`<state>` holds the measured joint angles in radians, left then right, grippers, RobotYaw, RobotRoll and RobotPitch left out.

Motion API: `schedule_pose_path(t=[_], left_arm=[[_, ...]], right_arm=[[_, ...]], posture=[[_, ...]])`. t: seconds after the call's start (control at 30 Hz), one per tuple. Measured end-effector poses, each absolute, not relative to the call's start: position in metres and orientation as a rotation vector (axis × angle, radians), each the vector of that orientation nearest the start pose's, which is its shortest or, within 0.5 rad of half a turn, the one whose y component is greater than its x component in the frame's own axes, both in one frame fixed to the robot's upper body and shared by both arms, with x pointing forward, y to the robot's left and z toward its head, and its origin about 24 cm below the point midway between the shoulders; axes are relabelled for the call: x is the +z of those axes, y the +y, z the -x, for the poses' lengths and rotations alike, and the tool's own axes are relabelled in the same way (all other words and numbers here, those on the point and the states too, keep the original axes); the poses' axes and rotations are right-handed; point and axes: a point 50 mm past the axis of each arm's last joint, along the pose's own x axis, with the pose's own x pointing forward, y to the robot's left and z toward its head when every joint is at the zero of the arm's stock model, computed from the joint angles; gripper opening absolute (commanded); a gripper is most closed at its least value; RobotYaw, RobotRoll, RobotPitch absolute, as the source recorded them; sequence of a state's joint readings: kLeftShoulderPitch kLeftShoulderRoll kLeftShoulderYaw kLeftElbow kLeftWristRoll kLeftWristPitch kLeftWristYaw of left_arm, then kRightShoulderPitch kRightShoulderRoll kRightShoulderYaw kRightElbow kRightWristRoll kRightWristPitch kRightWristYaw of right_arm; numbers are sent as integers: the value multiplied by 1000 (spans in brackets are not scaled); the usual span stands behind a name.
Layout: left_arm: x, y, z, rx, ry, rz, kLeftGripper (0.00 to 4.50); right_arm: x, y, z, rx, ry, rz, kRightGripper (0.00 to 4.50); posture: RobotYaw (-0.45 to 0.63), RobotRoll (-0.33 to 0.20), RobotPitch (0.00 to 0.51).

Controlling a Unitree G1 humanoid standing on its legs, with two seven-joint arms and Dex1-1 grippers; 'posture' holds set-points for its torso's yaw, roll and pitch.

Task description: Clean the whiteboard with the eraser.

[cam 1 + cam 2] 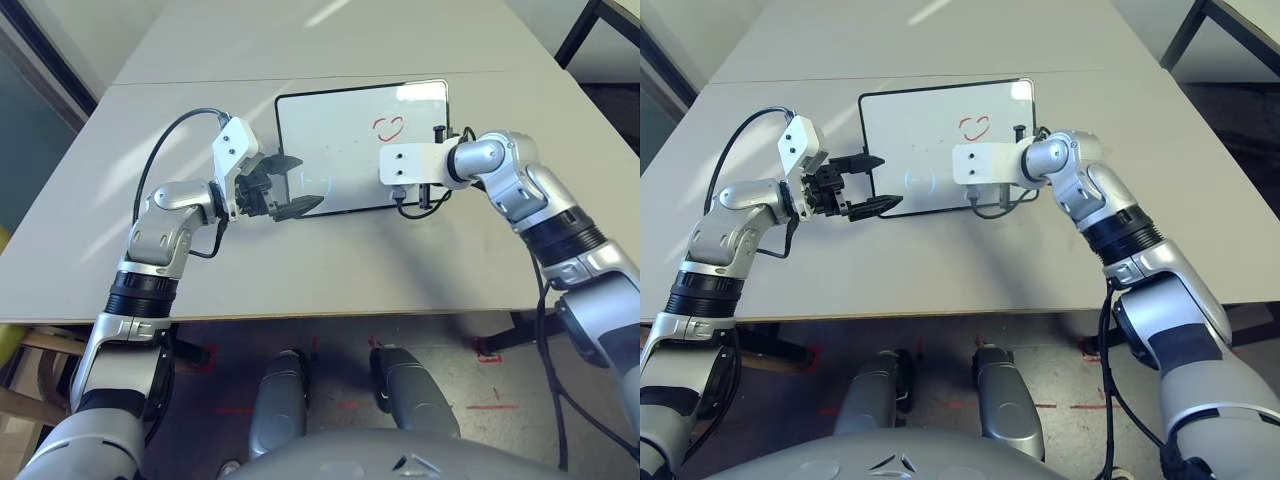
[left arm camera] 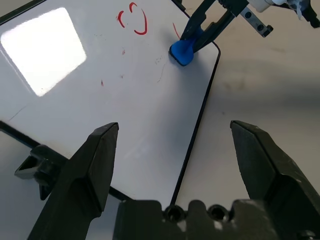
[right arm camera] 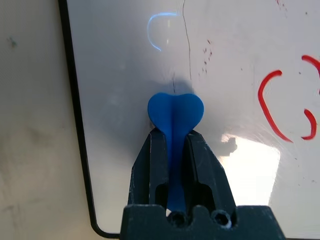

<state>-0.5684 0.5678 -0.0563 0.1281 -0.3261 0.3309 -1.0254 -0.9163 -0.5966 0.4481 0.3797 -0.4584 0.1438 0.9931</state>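
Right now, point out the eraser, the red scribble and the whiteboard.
eraser (image 3: pixel 175 112): right wrist view, on its blue rounded end ahead of the jaws.
red scribble (image 3: pixel 272 107): right wrist view, on the curved left stroke.
whiteboard (image 1: pixel 330 130): left eye view, on bare white surface left of the scribble.

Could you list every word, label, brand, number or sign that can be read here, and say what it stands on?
None: nothing readable shows.
The whiteboard bears only red marker scribbles and a faint bluish circle, no letters or numbers.
The eraser carries no label.
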Motion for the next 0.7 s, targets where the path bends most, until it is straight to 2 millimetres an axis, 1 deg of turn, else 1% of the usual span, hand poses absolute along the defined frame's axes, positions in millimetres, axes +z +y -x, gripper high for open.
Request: schedule_pose_path(t=[0.3,0.5,0.7], left_arm=[[163,177,-318,-1063,47,-284,4500],[163,178,-318,-1062,47,-284,4500],[164,178,-318,-1061,47,-284,4500]], right_arm=[[180,-171,-368,833,333,1342,195],[182,-180,-371,806,360,1338,195],[187,-191,-379,744,386,1308,194]], posture=[[-182,0,139],[-182,0,139],[-177,0,139]])
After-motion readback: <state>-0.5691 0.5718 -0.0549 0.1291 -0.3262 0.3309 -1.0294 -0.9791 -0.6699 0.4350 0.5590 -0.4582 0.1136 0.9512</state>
